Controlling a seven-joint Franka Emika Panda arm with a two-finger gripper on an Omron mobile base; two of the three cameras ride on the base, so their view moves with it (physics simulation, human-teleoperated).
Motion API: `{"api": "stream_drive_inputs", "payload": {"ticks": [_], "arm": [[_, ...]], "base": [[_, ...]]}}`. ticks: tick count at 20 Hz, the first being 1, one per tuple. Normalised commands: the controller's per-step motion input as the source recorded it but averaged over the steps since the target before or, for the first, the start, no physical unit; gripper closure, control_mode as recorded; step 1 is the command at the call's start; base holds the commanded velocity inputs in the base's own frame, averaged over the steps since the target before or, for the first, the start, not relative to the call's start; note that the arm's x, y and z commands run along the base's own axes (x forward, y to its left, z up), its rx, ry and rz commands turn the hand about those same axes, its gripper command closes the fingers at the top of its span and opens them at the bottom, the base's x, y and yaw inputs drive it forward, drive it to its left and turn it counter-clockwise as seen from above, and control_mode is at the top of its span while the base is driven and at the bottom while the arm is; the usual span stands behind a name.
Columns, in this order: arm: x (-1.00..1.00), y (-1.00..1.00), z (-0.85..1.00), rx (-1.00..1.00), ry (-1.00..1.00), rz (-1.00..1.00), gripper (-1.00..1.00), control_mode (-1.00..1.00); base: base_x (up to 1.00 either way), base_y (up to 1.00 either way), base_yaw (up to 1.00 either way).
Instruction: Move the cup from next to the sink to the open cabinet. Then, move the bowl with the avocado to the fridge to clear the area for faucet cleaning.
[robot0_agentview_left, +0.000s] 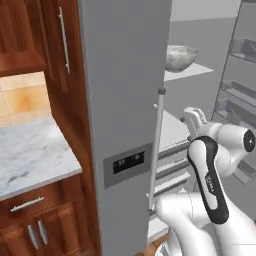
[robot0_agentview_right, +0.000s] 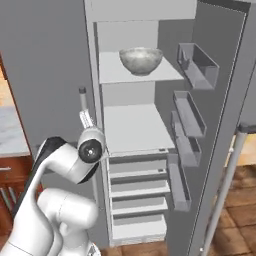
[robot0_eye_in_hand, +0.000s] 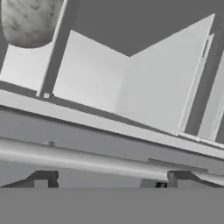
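Observation:
The white-grey marbled bowl stands on the upper white shelf of the open fridge; it also appears as the bowl and, at the top left of the hand view, the bowl. The avocado is hidden inside it. My gripper is open with nothing between its fingertips. It sits well below and in front of the bowl, by the fridge's door edge. The hand shows as the gripper and the gripper. The cup, sink and faucet are out of view.
The closed grey fridge door with its dark dispenser panel stands left of the arm. A grey bar handle crosses just ahead of the fingertips. Door bins line the open right door. A wooden cabinet and a marble counter lie left.

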Motion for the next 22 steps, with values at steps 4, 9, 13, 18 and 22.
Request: {"api": "stream_drive_inputs", "payload": {"ticks": [4,9,13,18,22], "arm": [[0.00,0.00,0.00,0.00,0.00,0.00,-1.00,1.00],[0.00,0.00,0.00,0.00,0.00,0.00,-1.00,1.00],[0.00,0.00,0.00,0.00,0.00,0.00,-1.00,1.00],[0.00,0.00,0.00,0.00,0.00,0.00,-1.00,1.00],[0.00,0.00,0.00,0.00,0.00,0.00,-1.00,1.00]], "base": [[0.00,0.03,0.83],[-0.01,0.01,0.88],[-0.04,0.06,0.93],[-0.03,0.05,0.96],[-0.04,0.15,0.93]]}}
